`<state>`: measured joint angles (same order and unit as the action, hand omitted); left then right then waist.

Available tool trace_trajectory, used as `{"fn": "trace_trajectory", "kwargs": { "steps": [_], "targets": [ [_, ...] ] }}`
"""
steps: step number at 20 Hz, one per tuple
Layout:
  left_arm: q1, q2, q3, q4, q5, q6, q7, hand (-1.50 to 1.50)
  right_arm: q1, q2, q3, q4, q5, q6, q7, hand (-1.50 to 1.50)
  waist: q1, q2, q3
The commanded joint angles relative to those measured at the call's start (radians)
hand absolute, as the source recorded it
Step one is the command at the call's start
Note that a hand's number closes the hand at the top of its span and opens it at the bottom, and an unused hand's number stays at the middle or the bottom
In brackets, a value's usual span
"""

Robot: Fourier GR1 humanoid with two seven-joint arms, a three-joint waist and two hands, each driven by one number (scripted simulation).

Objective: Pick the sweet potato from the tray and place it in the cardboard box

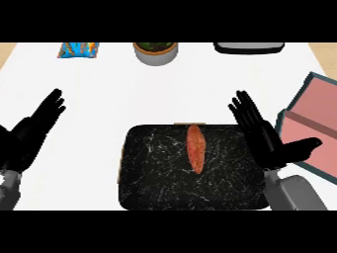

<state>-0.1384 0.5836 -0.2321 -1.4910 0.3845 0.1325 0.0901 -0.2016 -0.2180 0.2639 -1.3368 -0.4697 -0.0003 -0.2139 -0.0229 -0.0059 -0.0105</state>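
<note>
Black right hand point(269, 141): fingers held straight, nothing gripped or touched.
Black left hand point(21, 136): likewise spread, nothing held.
Sweet potato point(195, 147): orange, elongated, laid just left of right hand on tray point(149, 183).

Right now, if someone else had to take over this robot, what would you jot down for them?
Left hand: open, holding nothing, left of the tray.
Right hand: open, holding nothing, between tray and cardboard box.
Sweet potato: lying lengthwise on the black tray, upper middle, untouched.
Box: open, at the right of the counter, nothing visible inside.
Done: nothing yet.
Left: grasp the sweet potato, probably with the right hand, carry it over, put it in the box.
</note>
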Motion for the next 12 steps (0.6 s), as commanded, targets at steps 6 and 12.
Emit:
{"fn": "trace_trajectory", "kwargs": {
  "steps": [6, 12],
  "targets": [
    [-0.120, 0.039, -0.025, -0.064, -0.176, 0.000, -0.143, 0.00, -0.212, -0.299, -0.182, -0.254, 0.127, -0.106, 0.110, -1.50, -0.026, -0.014, 0.006],
    [-0.050, -0.021, -0.061, -0.039, -0.192, -0.052, -0.229, 0.00, -0.088, -0.454, -0.107, -0.270, 0.358, -0.072, 0.104, -1.50, 0.011, 0.003, 0.010]
  ]
}}
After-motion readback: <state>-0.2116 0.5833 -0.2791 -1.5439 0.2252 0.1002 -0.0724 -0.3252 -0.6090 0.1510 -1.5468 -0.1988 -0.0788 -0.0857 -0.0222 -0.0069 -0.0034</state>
